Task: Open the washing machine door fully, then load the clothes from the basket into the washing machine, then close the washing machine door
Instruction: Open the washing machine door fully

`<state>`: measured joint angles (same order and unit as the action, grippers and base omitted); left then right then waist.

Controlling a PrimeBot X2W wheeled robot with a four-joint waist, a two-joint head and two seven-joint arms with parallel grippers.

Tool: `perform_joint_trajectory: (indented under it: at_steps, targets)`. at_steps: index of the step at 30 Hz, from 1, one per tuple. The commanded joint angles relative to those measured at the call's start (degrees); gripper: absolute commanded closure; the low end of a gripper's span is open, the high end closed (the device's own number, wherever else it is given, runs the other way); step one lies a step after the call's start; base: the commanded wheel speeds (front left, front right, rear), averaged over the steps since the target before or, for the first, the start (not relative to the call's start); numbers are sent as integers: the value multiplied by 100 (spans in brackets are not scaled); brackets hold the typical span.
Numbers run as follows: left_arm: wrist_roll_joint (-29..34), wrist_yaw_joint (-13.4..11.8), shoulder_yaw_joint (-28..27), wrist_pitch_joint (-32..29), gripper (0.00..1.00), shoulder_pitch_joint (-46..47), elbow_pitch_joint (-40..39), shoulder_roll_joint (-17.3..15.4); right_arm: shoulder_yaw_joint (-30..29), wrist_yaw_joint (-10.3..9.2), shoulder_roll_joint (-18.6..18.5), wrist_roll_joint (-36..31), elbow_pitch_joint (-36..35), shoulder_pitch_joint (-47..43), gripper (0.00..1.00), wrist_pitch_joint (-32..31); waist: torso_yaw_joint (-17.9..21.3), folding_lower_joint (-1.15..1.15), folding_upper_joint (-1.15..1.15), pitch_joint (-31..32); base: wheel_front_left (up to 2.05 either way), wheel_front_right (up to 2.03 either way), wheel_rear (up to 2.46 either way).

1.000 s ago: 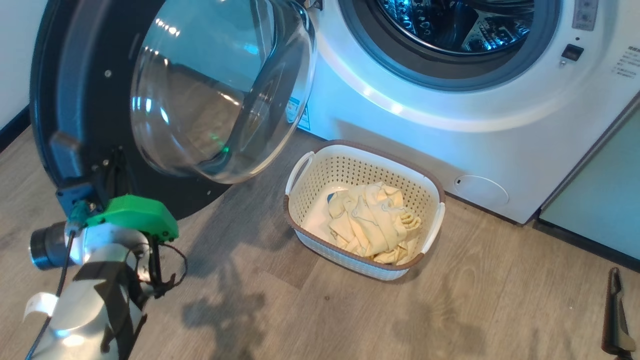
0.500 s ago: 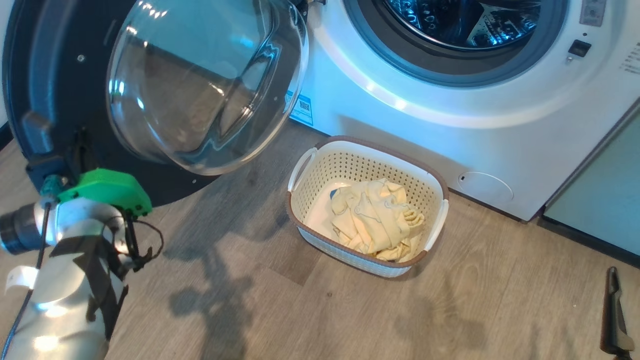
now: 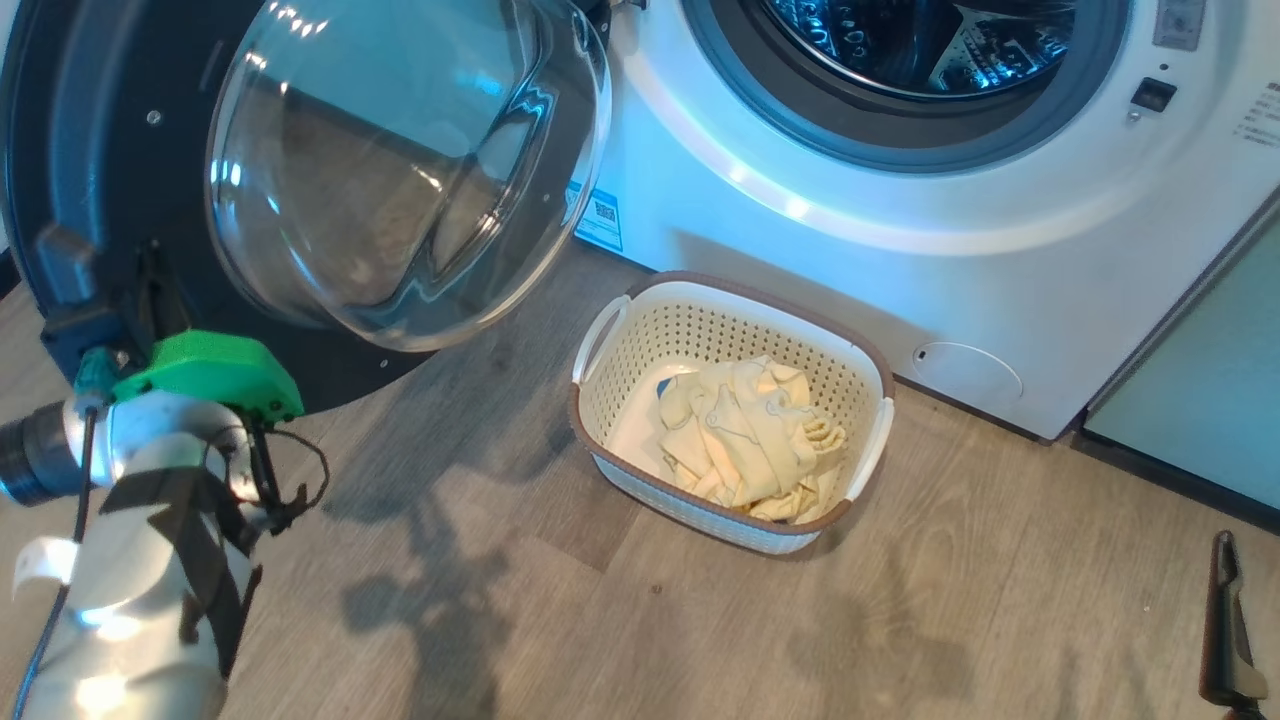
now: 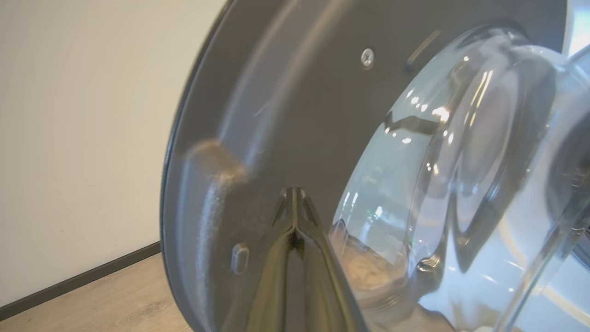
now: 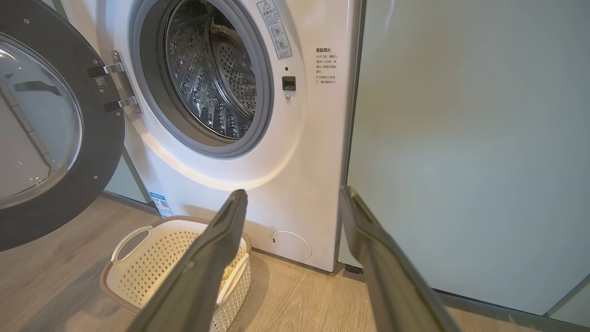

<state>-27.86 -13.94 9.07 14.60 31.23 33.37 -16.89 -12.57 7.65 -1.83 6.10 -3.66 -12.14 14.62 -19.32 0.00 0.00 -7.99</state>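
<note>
Just ahead of the clenched left hand (image 4: 294,196), tips seemingly on its dark inner face, the washing machine door (image 4: 295,101) is already swung fully open and wants no further push.

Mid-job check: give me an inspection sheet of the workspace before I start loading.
Surface: wood-look floor, shadows across it.
Job's things: washing machine door swung open to the left; washing machine drum mouth uncovered; basket on the floor before it, clothes heaped inside.
Clutter: nothing seen.
Grippers: left gripper jaws shut, tips by the door's inner face; right gripper jaws open, empty.
Cables: black cable along the left forearm, thin wire loop beside it.
Surroundings: pale green cabinet right of the machine; white wall with dark skirting.
</note>
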Motion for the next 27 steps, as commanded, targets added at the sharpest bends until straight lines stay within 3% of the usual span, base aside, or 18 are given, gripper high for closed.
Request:
perform_joint_trajectory:
  at_steps: [1,13,22,23,24,27]
  targets:
    - [80,-110,-289,40,100,54,-260,-195,104,-16,-105,-1,-174,239,0,38,7,0,0,2,0,0,0]
    - [563,-180,-394,40,100,-1264,-1875,317,111,-16,-105,26,-166,264,0,38,107,0,0,50,0,0,0]
    - [770,83,312,-50,100,-1924,-2543,669,166,-16,-105,29,-151,314,0,38,297,0,0,128,0,0,0]
    - [799,115,406,-75,95,-1942,-2571,692,163,-16,-105,32,-153,317,0,38,321,0,0,131,0,0,0]
    - [803,169,498,-99,78,-1952,-2586,723,173,-16,-105,35,-147,320,0,38,354,0,0,146,0,0,0]
    - [825,279,702,-163,51,-1967,-2561,776,209,-16,-105,44,-132,334,0,38,486,0,0,180,0,0,0]
